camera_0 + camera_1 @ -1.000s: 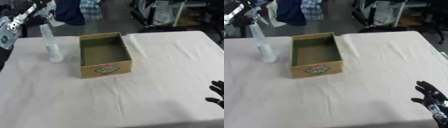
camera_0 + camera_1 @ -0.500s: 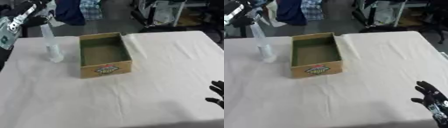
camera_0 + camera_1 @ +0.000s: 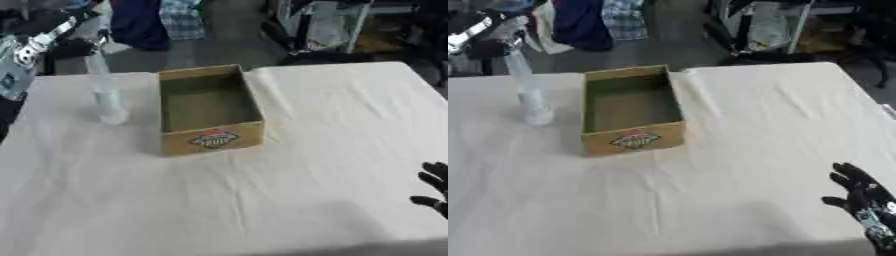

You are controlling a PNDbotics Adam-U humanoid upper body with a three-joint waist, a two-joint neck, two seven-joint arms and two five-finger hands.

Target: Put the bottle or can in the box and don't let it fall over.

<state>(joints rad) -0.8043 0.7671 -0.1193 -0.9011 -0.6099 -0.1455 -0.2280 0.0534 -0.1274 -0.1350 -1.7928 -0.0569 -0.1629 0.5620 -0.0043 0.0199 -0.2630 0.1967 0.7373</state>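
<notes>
Lifting the tall clear plastic bottle point(image 3: 106, 95) straight up by its neck, carrying it level over the near wall of the open brown cardboard box point(image 3: 208, 111), and lowering it until its base sits flat before letting go looks the safest course. It stands upright on the white tablecloth point(image 3: 262, 200) at upper left, just beside the box. The black left hand point(image 3: 74, 46) reaches in from the upper-left corner at the bottle's top; whether its fingers have closed, I cannot tell. The right hand point(image 3: 859, 192) rests idle at lower right, fingers spread.

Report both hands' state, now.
Left hand: at the top of the clear bottle; grip cannot be told.
Right hand: open, idle, holding nothing.
</notes>
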